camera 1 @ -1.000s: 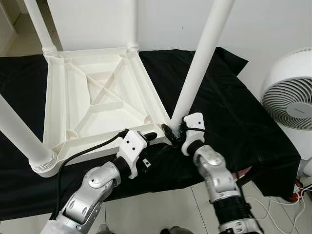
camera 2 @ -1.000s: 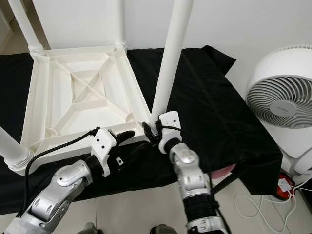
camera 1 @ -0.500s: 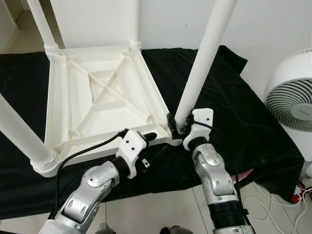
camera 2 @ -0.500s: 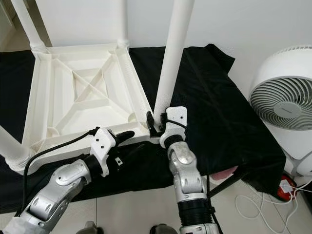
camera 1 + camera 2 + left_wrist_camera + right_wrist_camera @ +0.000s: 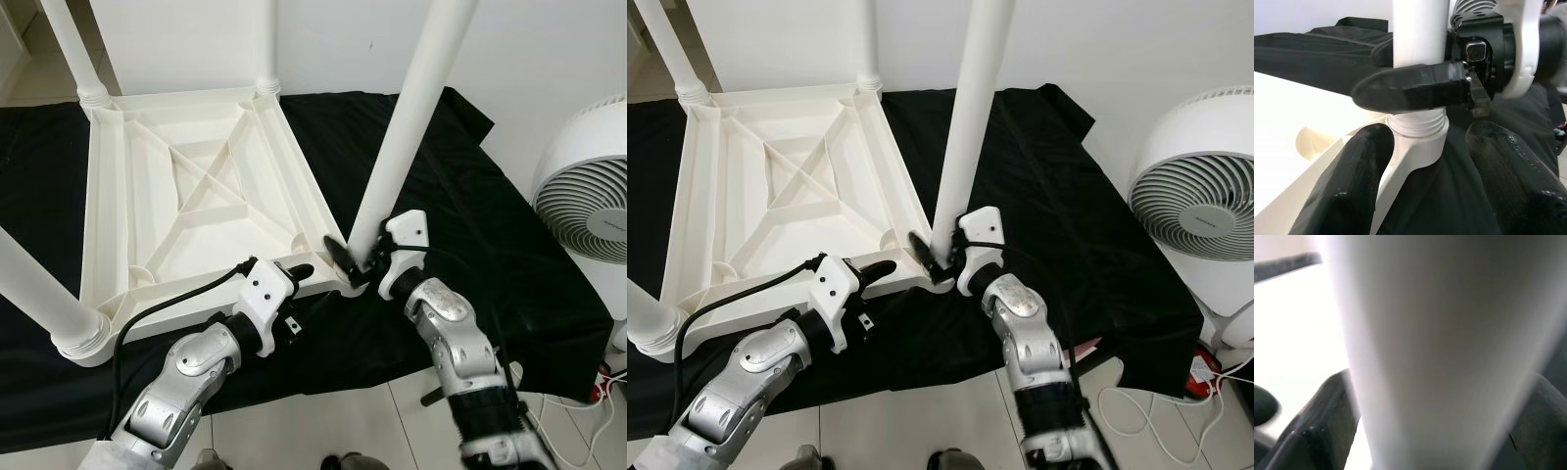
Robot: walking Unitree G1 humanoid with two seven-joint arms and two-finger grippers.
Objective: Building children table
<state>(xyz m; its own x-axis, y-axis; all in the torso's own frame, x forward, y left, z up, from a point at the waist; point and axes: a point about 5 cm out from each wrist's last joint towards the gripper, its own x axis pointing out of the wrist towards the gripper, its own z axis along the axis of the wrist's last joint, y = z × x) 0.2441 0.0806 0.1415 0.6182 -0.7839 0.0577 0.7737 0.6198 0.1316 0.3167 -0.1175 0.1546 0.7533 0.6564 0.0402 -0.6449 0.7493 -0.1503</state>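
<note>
The white plastic children's table (image 5: 103, 196) lies upside down on a black cloth (image 5: 460, 186). A white leg (image 5: 407, 117) stands upright in the near right corner socket (image 5: 1418, 132). My right gripper (image 5: 358, 257) is shut on this leg just above the socket, with one black finger (image 5: 1410, 93) lying across it. In the right wrist view the leg (image 5: 1440, 342) sits between the fingers (image 5: 1317, 431). My left gripper (image 5: 299, 279) is open at the table's near rim beside that corner, its fingers (image 5: 1342, 191) standing on either side of the rim.
Three other legs stand in their sockets: near left (image 5: 39, 294), far left (image 5: 64, 44) and far right (image 5: 263, 39). A white fan (image 5: 588, 166) stands on the floor to the right. Cables (image 5: 612, 377) lie on the tiled floor beside it.
My right forearm has swung out to the right and the gripper has turned around the leg's base. The left gripper has stayed at the rim. The camera has shifted a little.
</note>
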